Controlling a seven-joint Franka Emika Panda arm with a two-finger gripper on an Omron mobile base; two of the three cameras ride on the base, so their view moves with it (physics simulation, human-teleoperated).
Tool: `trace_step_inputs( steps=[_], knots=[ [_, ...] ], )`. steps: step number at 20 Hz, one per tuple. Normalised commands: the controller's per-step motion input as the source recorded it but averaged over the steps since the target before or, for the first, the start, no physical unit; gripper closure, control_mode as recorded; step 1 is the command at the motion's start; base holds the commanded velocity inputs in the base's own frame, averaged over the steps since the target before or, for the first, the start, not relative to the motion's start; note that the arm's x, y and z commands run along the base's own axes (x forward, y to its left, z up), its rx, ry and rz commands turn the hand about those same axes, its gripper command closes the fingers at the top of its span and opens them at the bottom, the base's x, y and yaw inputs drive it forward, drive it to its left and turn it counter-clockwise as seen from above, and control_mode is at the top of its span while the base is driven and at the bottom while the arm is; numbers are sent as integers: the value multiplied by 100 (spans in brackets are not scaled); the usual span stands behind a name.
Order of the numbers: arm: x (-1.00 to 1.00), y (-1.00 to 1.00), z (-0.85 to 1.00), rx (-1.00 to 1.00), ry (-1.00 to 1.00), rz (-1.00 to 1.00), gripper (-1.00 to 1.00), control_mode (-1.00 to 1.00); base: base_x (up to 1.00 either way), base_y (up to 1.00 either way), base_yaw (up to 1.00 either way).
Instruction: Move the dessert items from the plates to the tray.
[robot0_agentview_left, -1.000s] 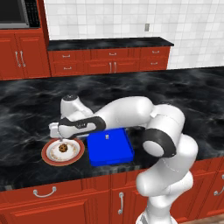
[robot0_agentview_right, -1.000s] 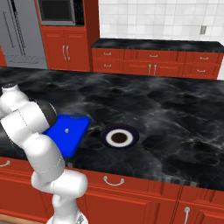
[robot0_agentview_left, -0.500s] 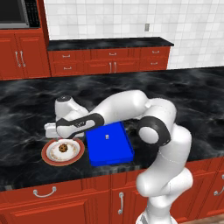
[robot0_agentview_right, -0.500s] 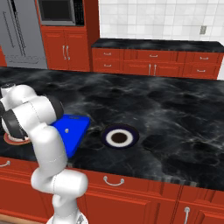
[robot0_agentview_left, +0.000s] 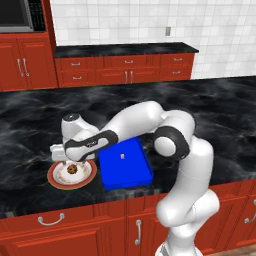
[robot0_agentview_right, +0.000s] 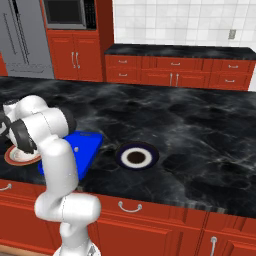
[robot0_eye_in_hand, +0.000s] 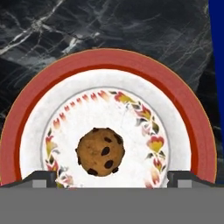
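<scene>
Fingers (robot0_eye_in_hand: 112, 177) spread wide, hanging above the red-rimmed plate (robot0_eye_in_hand: 205, 144); cookie (robot0_eye_in_hand: 100, 152) lies between and just beyond the tips. Blue tray (robot0_agentview_left: 125, 162) beside, on worktop (robot0_agentview_left: 210, 110).

You're looking at a home kitchen — red cabinets (robot0_agentview_left: 125, 75) with metal handles, a black marble counter (robot0_agentview_right: 190, 135), white wall tiles (robot0_agentview_left: 150, 22), a microwave (robot0_agentview_right: 67, 14) up top, a steel fridge (robot0_agentview_right: 22, 40) beside it.
</scene>
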Motion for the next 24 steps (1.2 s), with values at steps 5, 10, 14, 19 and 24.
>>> trace_step_inputs(
  steps=[5,10,14,19,24],
  knots=[
    [5,5,-25,0,0,0,-100,-100,0,0,0],
    [7,9,-23,0,0,0,-100,-100,0,0,0],
    [10,10,-16,0,0,0,-100,-100,0,0,0],
    [12,6,-15,0,0,0,-100,-100,0,0,0],
    [4,1,-5,0,0,0,100,-100,0,0,0]
  ],
)
